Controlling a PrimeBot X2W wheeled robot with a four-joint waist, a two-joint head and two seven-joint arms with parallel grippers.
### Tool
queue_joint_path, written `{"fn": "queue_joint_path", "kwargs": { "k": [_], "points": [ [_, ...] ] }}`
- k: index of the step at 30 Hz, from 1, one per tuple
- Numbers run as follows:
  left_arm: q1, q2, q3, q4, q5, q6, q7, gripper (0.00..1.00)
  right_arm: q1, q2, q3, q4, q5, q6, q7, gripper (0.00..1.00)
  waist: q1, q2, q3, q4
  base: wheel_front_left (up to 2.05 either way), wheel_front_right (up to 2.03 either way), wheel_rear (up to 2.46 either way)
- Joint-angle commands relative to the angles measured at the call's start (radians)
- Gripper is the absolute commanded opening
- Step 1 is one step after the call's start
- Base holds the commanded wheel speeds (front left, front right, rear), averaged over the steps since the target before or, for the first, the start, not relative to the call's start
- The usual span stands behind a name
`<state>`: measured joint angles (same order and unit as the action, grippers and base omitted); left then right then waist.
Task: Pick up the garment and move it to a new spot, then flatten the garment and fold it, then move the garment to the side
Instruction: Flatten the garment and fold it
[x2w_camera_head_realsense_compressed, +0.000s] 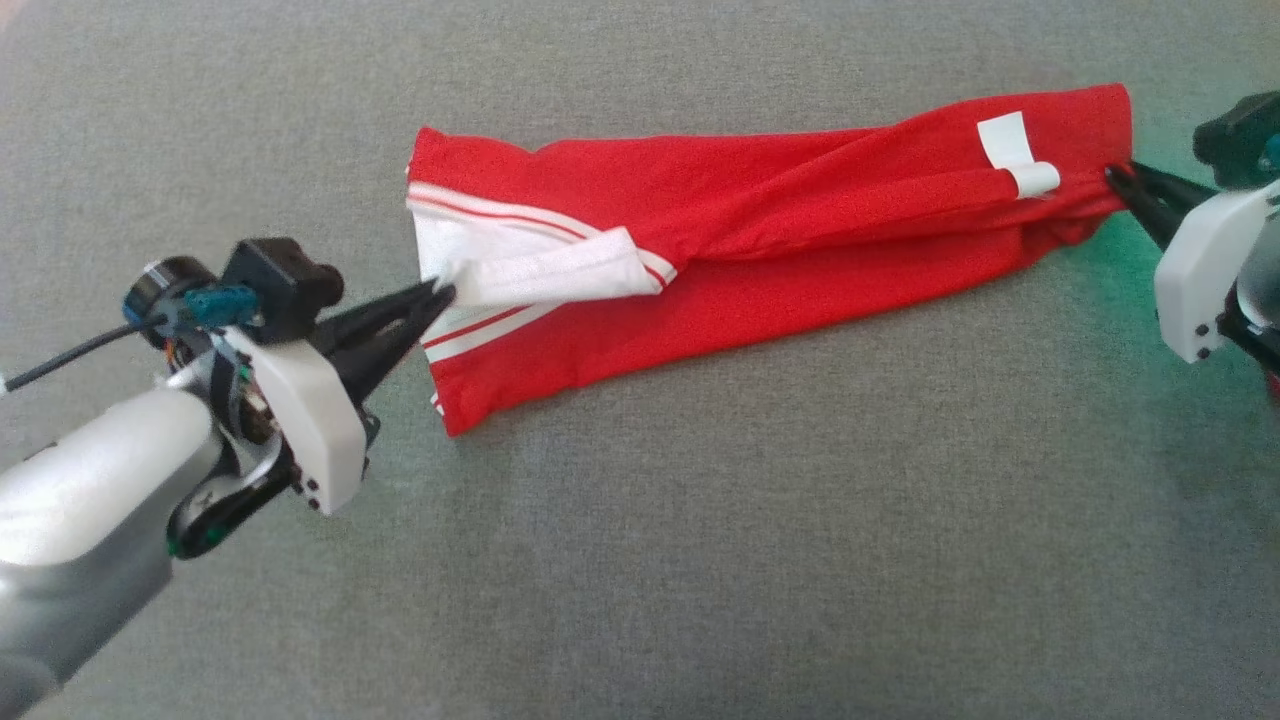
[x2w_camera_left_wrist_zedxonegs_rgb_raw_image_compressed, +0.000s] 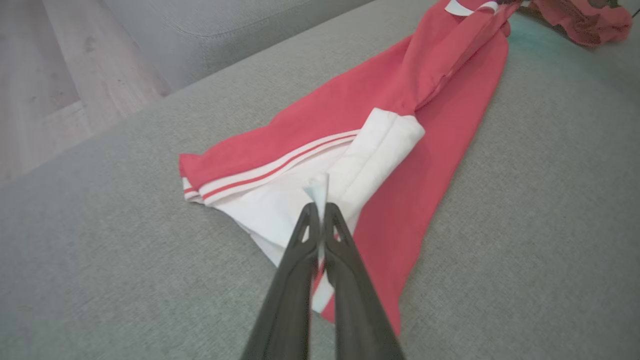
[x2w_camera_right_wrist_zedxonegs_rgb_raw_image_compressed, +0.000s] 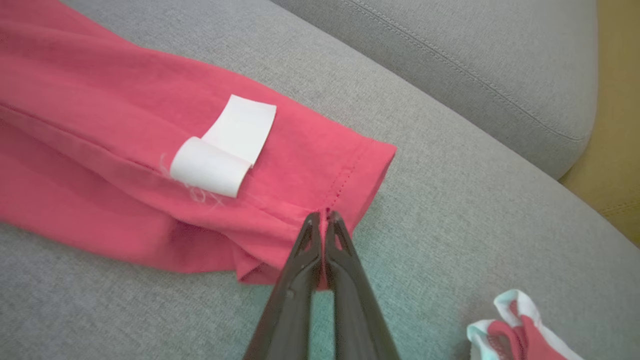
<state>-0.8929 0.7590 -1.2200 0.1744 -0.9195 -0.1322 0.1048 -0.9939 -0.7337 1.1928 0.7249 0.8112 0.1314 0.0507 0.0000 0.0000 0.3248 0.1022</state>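
A red garment (x2w_camera_head_realsense_compressed: 760, 215) with white striped trim lies stretched in a long band across the grey cushion (x2w_camera_head_realsense_compressed: 640, 520). My left gripper (x2w_camera_head_realsense_compressed: 440, 293) is shut on the white edge at the garment's left end; in the left wrist view a pinch of white cloth sticks up between the left gripper's (x2w_camera_left_wrist_zedxonegs_rgb_raw_image_compressed: 318, 209) tips. My right gripper (x2w_camera_head_realsense_compressed: 1115, 175) is shut on the red hem at the right end, beside a white label (x2w_camera_head_realsense_compressed: 1015, 150). The right wrist view shows the right gripper (x2w_camera_right_wrist_zedxonegs_rgb_raw_image_compressed: 322, 216) pinching the stitched hem of the garment (x2w_camera_right_wrist_zedxonegs_rgb_raw_image_compressed: 100, 150), with the label (x2w_camera_right_wrist_zedxonegs_rgb_raw_image_compressed: 225, 145) to its left.
The cushion's back rest (x2w_camera_right_wrist_zedxonegs_rgb_raw_image_compressed: 475, 65) rises behind the garment. A second red and white piece of cloth (x2w_camera_right_wrist_zedxonegs_rgb_raw_image_compressed: 515, 330) lies on the cushion near the right gripper. Wooden floor (x2w_camera_left_wrist_zedxonegs_rgb_raw_image_compressed: 55, 75) shows past the cushion's far edge in the left wrist view.
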Motion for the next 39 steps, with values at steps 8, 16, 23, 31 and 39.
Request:
{"fn": "queue_joint_path", "kwargs": {
  "k": [8,16,23,31,39],
  "points": [
    [-0.002,0.049,0.026,-0.039,-0.047,0.007,0.052,0.40,-0.029,-0.017,0.049,0.025,0.030,-0.001,-0.001,1.00,0.0000,0.0000,0.010,-0.020,0.00,0.00,0.00],
    [0.010,0.043,0.082,-0.025,-0.056,0.076,-0.046,1.00,-0.051,0.007,0.041,0.058,0.066,-0.001,-0.041,1.00,0.0000,0.0000,-0.032,-0.052,0.00,0.00,0.00],
    [0.043,-0.032,0.240,0.019,-0.095,0.233,-0.309,1.00,-0.080,0.068,-0.113,0.104,0.163,-0.001,-0.237,1.00,0.0000,0.0000,-0.102,-0.075,0.00,0.00,0.00],
    [0.196,-0.175,0.546,-0.032,-0.017,0.330,-0.366,1.00,-0.031,0.205,-0.409,0.057,0.093,-0.001,-0.312,1.00,0.0000,0.0000,-0.158,-0.095,0.00,0.00,0.00],
    [0.461,-0.363,0.846,-0.084,0.188,0.297,-0.366,1.00,0.288,0.401,-0.814,-0.155,-0.213,-0.001,-0.312,1.00,0.0000,0.0000,-0.177,-0.099,0.00,0.00,0.00]
  ]
}}
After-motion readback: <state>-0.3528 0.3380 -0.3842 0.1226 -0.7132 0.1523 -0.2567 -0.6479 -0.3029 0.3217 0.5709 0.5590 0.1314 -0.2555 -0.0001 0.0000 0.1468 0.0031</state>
